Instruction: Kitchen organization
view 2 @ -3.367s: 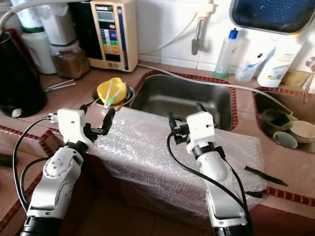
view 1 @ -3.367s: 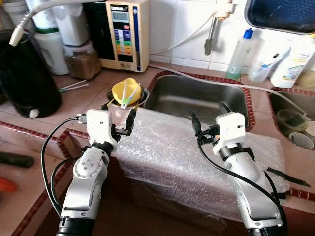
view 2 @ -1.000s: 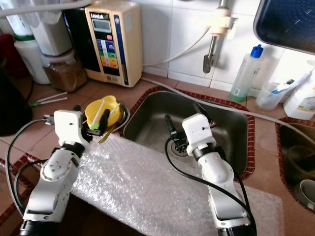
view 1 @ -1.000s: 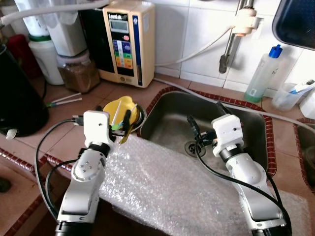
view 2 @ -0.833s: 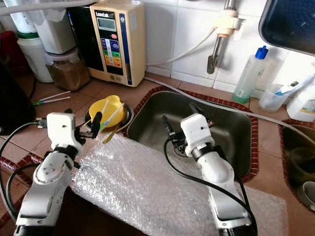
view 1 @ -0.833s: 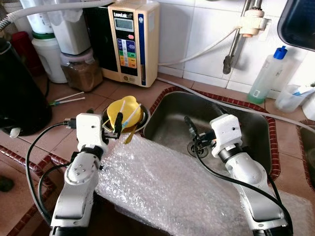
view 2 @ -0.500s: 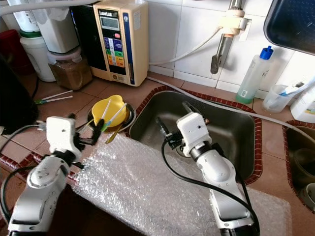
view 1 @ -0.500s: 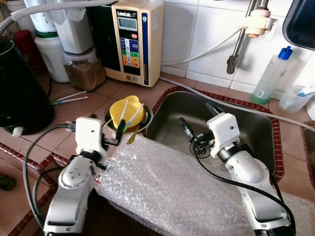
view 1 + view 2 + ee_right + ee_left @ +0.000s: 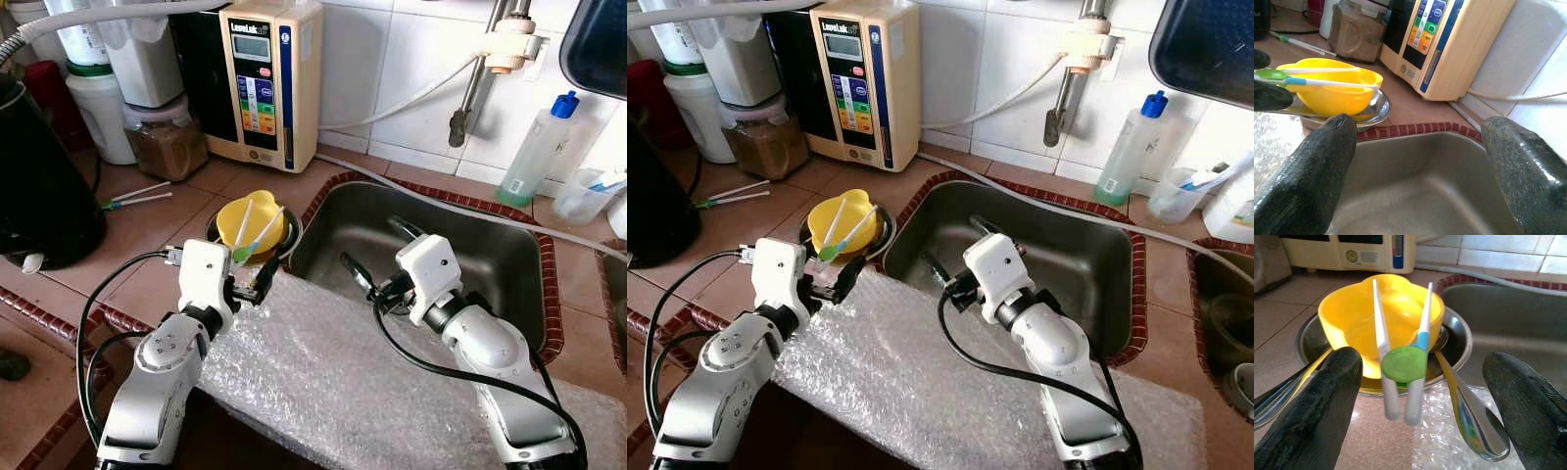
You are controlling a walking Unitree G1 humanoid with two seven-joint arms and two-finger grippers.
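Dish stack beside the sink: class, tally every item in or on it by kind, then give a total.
Yellow bowl: 1
Metal dish beneath it: 1
Training chopsticks, white with a green hinge: 1 pair
Utensils with metal handles: 2
Total: 5

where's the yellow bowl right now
The yellow bowl sits in a metal dish on the tiled counter, just left of the sink, directly ahead of the open left gripper.

Yellow bowl [image 9: 247, 217], white chopsticks [image 9: 1400, 350] joined by green disc
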